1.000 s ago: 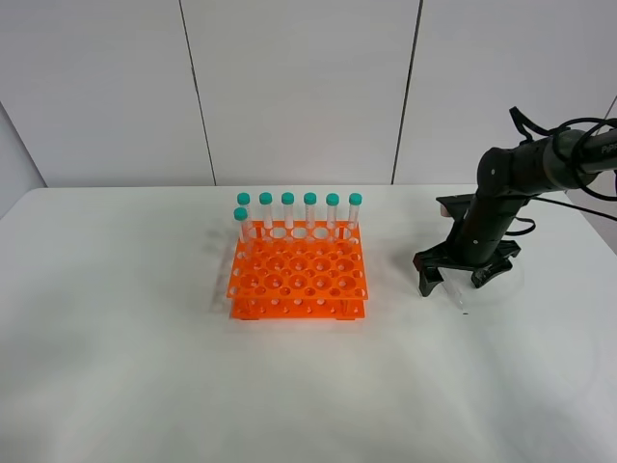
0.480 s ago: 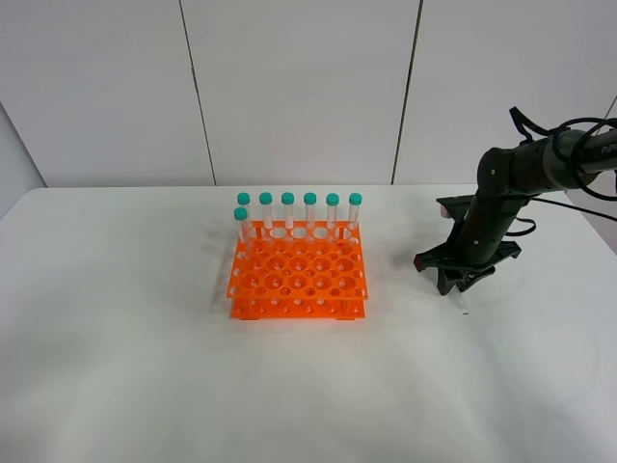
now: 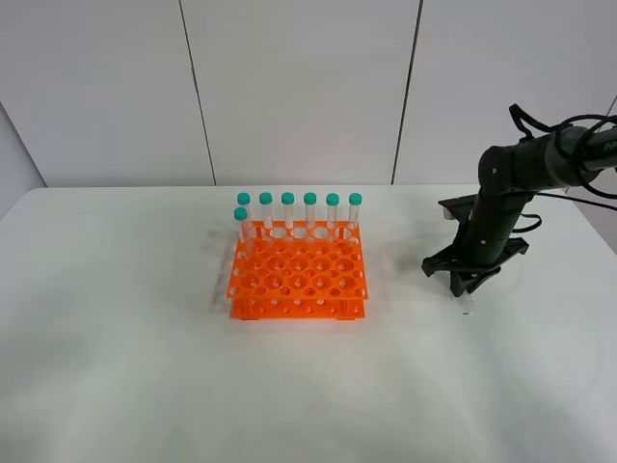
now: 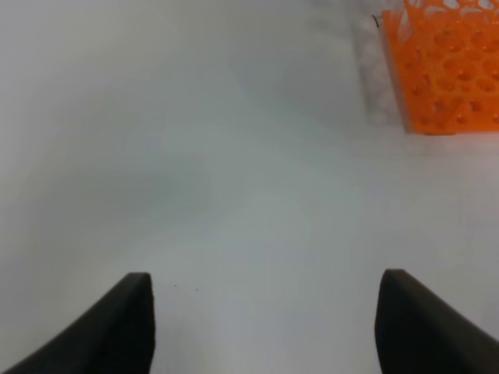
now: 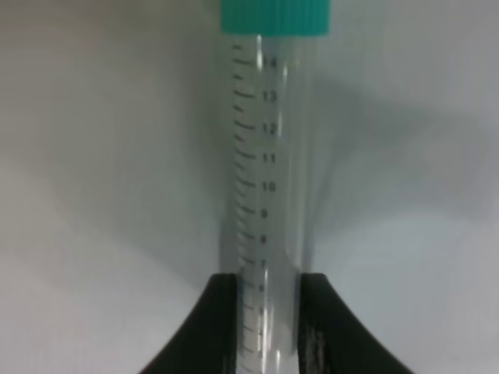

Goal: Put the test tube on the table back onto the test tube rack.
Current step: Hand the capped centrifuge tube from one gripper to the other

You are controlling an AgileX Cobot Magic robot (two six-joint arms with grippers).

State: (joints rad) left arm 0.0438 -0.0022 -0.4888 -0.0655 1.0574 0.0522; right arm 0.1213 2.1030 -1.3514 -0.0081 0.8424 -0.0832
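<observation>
On the right of the white table (image 3: 145,367) my right gripper (image 3: 466,286) points down, shut on the test tube (image 3: 468,304), whose clear tip sticks out below the fingers. In the right wrist view the tube (image 5: 269,156) shows graduation marks and a teal cap, pinched between the two black fingers (image 5: 218,327). The orange test tube rack (image 3: 299,280) stands mid-table with several teal-capped tubes in its back row. My left gripper (image 4: 265,327) is open over bare table, with a corner of the rack (image 4: 444,70) ahead of it.
A white panelled wall stands behind the table. The right arm's black cables (image 3: 569,130) hang at the far right edge. Bare white tabletop lies between the rack and the right gripper.
The right gripper's fingers have come together from wide open onto the test tube. The left arm has not moved.
</observation>
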